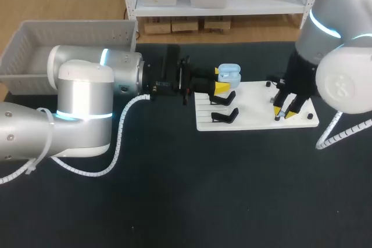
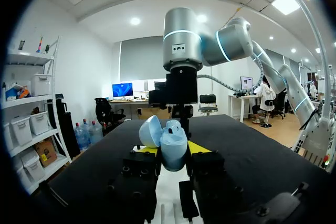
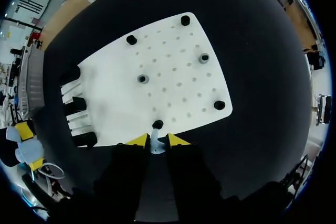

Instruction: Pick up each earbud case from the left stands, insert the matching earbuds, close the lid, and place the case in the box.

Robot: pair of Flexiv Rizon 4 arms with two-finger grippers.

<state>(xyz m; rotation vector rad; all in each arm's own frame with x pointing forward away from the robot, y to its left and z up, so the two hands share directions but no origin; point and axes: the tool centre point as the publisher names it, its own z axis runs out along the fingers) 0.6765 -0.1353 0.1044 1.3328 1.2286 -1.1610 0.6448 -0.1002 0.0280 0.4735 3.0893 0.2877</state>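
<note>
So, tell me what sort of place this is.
Probably a robotics lab test bench: a black table, a white fixture board with black stands, the left pincer holding an open blue earbud case, the right pincer pinching an earbud.

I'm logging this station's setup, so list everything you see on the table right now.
Oval plastic earbud case: one, light blue, lid open, held in the left tool.
Small earbud: one, pale, held in the right tool.
Flat plastic board: one, white, table's right side.
Small stands: three, black, board's left edge.
Slatted plastic basket: one, grey, table's far left.
Left tool: one, yellow-tipped, shut on the case.
Right tool: one, yellow-tipped, over the board's right part.
</note>
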